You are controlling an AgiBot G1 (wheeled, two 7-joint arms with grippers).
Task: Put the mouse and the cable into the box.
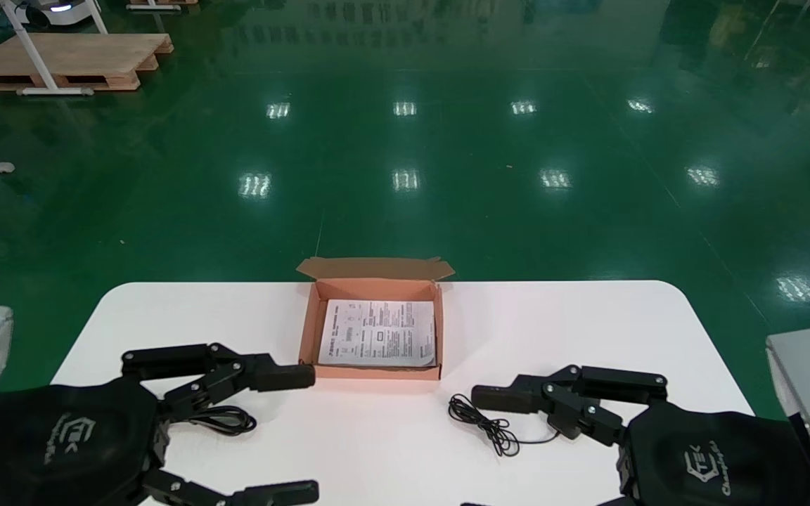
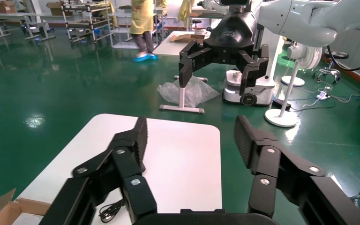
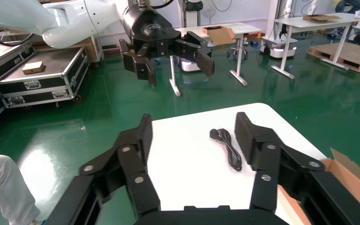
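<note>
The left gripper [image 1: 306,434] is hovering wide open and empty over the table's [image 1: 588,330] near-left corner. The black cable [image 1: 226,420] is lying well below its fingers. The right gripper [image 1: 475,450] is hanging equally spread and empty, with a thin wire [image 1: 482,422], possibly the mouse's cord, just beside its fingertips. The box [image 1: 306,330] is sitting open at the far edge.

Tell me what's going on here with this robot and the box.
A two-armed robot is set to pack an open cardboard box on a white table. Nothing is packed yet: the box holds only a printed sheet. Both tools are open and empty, the left tool over a coiled black cable, the right tool beside a thin tangled wire. No mouse is in view.
</note>
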